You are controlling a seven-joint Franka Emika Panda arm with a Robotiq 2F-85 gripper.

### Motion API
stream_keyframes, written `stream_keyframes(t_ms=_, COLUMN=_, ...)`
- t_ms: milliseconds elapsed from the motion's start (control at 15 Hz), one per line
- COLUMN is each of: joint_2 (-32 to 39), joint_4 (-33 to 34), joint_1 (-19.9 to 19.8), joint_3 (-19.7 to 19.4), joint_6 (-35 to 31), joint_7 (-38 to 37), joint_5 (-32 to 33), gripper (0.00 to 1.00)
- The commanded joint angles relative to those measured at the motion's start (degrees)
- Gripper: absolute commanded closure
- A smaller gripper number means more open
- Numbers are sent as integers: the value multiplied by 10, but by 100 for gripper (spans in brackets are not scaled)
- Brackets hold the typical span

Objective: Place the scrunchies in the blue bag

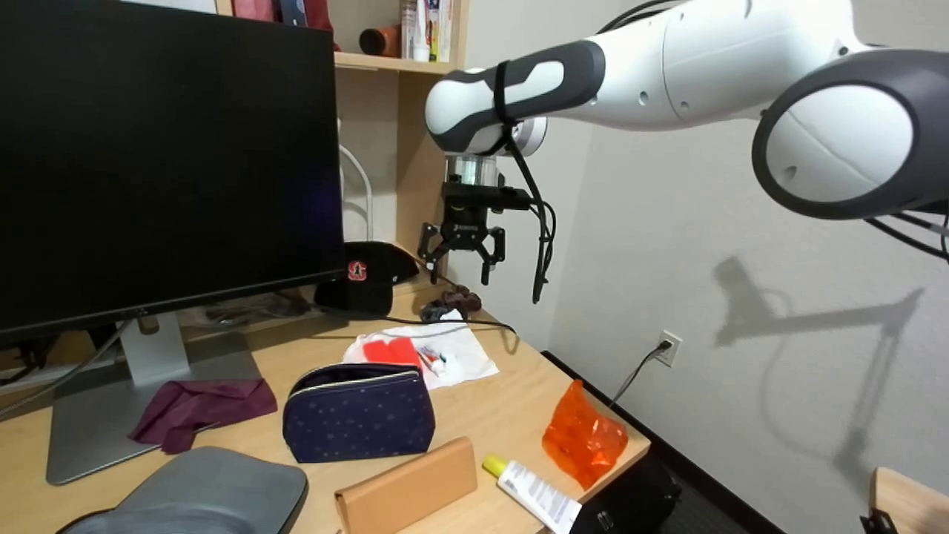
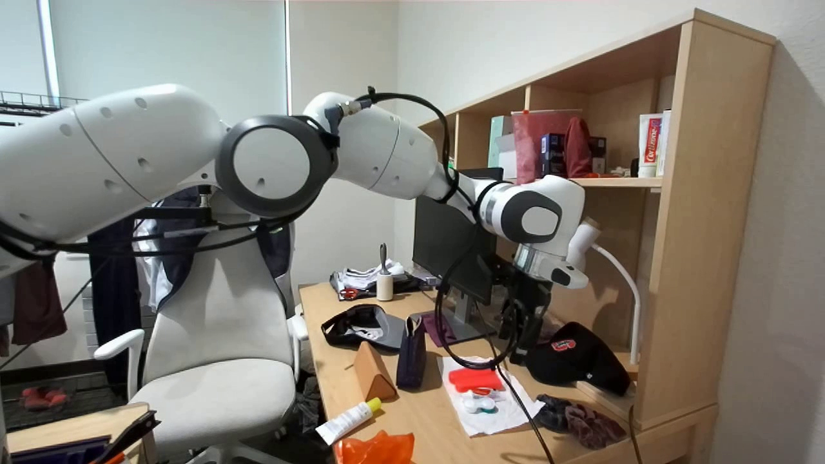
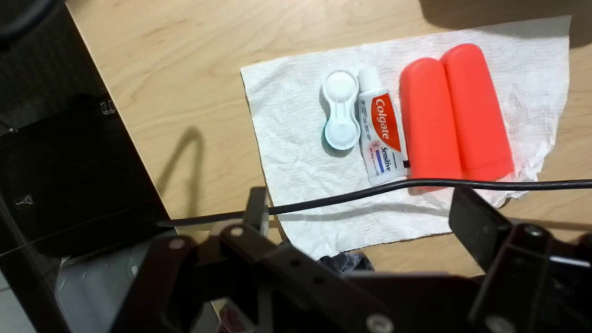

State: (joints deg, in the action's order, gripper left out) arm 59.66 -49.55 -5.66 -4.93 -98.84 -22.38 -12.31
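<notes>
Two scrunchies, one dark grey (image 2: 552, 412) and one maroon-brown (image 2: 594, 425), lie together on the desk near the shelf. They also show in an exterior view as the dark grey scrunchie (image 1: 433, 311) and the brown scrunchie (image 1: 464, 298). In the wrist view the grey scrunchie (image 3: 348, 262) is mostly hidden behind my gripper. The navy blue bag (image 1: 359, 417) stands upright on the desk with its zipped top open; it also shows in an exterior view (image 2: 411, 354). My gripper (image 1: 460, 277) is open and empty, pointing down well above the desk; its fingers (image 3: 360, 203) are wide apart.
A white cloth (image 3: 300, 185) holds a red case (image 3: 455, 115), a Colgate tube (image 3: 381, 134) and a lens case (image 3: 341, 111). A black cable (image 3: 342, 199) crosses beneath the fingers. A monitor (image 1: 170, 163), black cap (image 1: 363, 285), tan case (image 1: 408, 489) and orange bag (image 1: 586, 437) stand around.
</notes>
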Motion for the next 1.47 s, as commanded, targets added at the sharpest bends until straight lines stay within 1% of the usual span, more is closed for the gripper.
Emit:
stream_keyframes(t_ms=0, joint_2=0, joint_4=0, joint_1=0, joint_3=0, joint_6=0, joint_7=0, joint_5=0, gripper=0)
stream_keyframes(t_ms=67, joint_2=0, joint_4=0, joint_1=-1, joint_3=0, joint_6=0, joint_7=0, joint_5=0, gripper=0)
stream_keyframes(t_ms=133, joint_2=3, joint_4=6, joint_1=0, joint_3=-1, joint_6=-16, joint_7=0, joint_5=1, gripper=0)
stream_keyframes(t_ms=267, joint_2=11, joint_4=9, joint_1=8, joint_3=-10, joint_6=-102, joint_7=15, joint_5=14, gripper=0)
stream_keyframes(t_ms=533, joint_2=35, joint_4=3, joint_1=15, joint_3=-29, joint_6=-258, joint_7=13, joint_5=32, gripper=0)
stream_keyframes(t_ms=667, joint_2=51, joint_4=1, joint_1=16, joint_3=-41, joint_6=-307, joint_7=6, joint_5=40, gripper=0)
stream_keyframes(t_ms=933, joint_2=82, joint_4=4, joint_1=13, joint_3=-65, joint_6=-346, joint_7=4, joint_5=49, gripper=0)
stream_keyframes(t_ms=1067, joint_2=90, joint_4=6, joint_1=9, joint_3=-69, joint_6=-343, joint_7=9, joint_5=45, gripper=0)
stream_keyframes(t_ms=1267, joint_2=94, joint_4=8, joint_1=1, joint_3=-62, joint_6=-332, joint_7=19, joint_5=35, gripper=0)
stream_keyframes(t_ms=1400, joint_2=99, joint_4=11, joint_1=-10, joint_3=-48, joint_6=-327, joint_7=29, joint_5=25, gripper=0)
